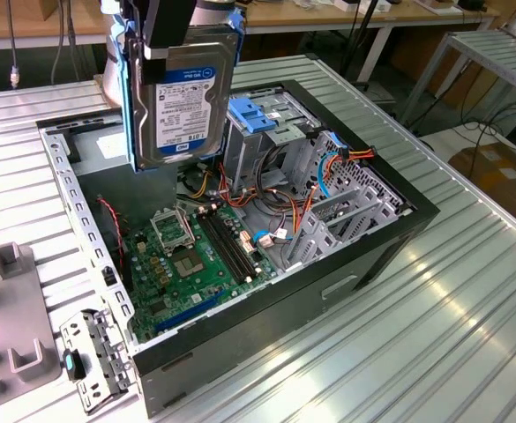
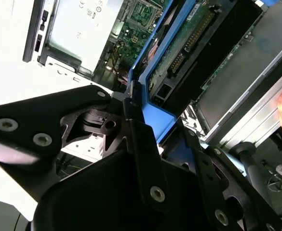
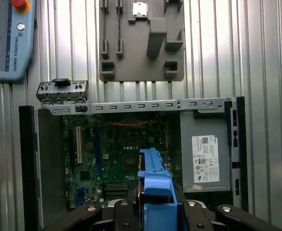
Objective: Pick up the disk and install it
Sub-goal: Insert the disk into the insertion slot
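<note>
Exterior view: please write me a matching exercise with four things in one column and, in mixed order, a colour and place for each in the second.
1. hard disk
2. motherboard
3. latch
4. fixture plate

A. blue, on top of the drive cage
B. grey, on the table, at the exterior view's left
C. green, lying flat inside the open case
D. silver, held upright by the claw above the case

Pairs: 1-D, 2-C, 3-A, 4-B
</note>
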